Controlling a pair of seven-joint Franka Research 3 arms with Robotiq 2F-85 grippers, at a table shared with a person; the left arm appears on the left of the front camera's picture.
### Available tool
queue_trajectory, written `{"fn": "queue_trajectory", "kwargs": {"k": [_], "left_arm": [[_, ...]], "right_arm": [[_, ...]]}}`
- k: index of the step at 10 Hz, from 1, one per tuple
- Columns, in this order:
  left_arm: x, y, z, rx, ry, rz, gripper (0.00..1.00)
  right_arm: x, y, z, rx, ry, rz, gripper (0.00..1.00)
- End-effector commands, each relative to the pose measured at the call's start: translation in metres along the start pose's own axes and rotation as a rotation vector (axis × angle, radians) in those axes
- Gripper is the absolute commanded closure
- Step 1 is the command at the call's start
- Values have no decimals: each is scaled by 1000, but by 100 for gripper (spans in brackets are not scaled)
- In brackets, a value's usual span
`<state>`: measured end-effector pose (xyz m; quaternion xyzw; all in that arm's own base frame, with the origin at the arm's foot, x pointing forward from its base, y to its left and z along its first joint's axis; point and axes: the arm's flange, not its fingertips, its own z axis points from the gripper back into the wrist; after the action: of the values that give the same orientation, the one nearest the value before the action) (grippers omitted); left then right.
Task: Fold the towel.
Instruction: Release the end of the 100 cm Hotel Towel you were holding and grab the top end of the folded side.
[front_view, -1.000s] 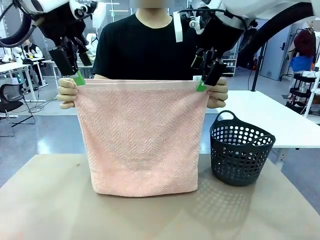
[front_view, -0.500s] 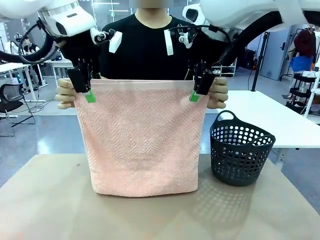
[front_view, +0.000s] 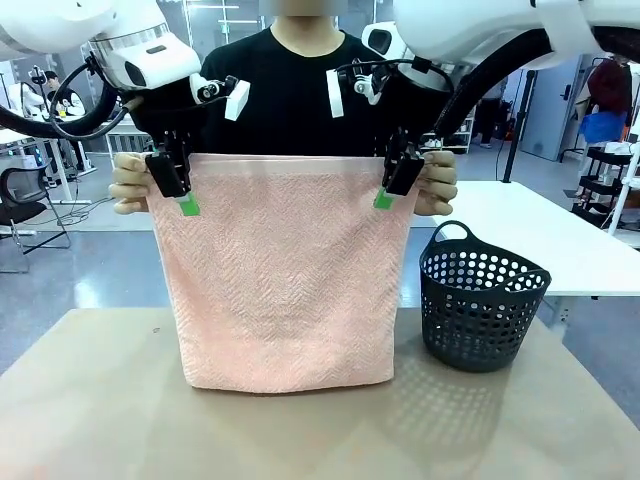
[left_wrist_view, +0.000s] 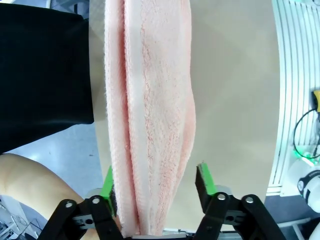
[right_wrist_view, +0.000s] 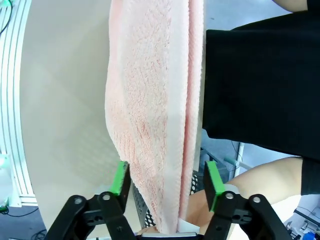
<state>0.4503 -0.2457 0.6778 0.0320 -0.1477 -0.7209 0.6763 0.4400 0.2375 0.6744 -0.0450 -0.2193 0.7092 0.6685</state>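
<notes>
A person across the table holds the salmon-pink towel up by its top corners, one hand at each side, and its lower edge rests on the table. My left gripper reaches down over the top edge near the picture-left corner. In the left wrist view the left gripper stands open, its green pads either side of the towel. My right gripper straddles the edge near the other hand. The right wrist view shows the right gripper open around the towel.
A dark grey perforated basket stands on the tan table right of the towel. The person's torso is close behind the towel. A white table lies farther back on the right.
Both grippers have come down from just above the towel's top edge to straddle it beside the person's hands. The towel and the hands have stayed put.
</notes>
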Motion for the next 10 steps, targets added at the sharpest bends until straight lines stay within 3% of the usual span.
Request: {"fn": "queue_trajectory", "kwargs": {"k": [1, 2, 3, 5, 10], "left_arm": [[-1, -3, -2, 9, 14, 21, 100], [-1, -3, -3, 9, 9, 24, 100], [-1, -4, -3, 5, 10, 26, 84], [-3, -7, -2, 2, 8, 27, 100], [-18, -16, -2, 8, 19, 55, 100]], "right_arm": [[4, 0, 0, 9, -9, -23, 100], [3, 0, 0, 8, -8, -25, 100], [2, 1, 0, 10, -8, -27, 100], [4, 3, 0, 16, -4, -23, 100], [2, 6, -8, 19, 25, -39, 100]]}}
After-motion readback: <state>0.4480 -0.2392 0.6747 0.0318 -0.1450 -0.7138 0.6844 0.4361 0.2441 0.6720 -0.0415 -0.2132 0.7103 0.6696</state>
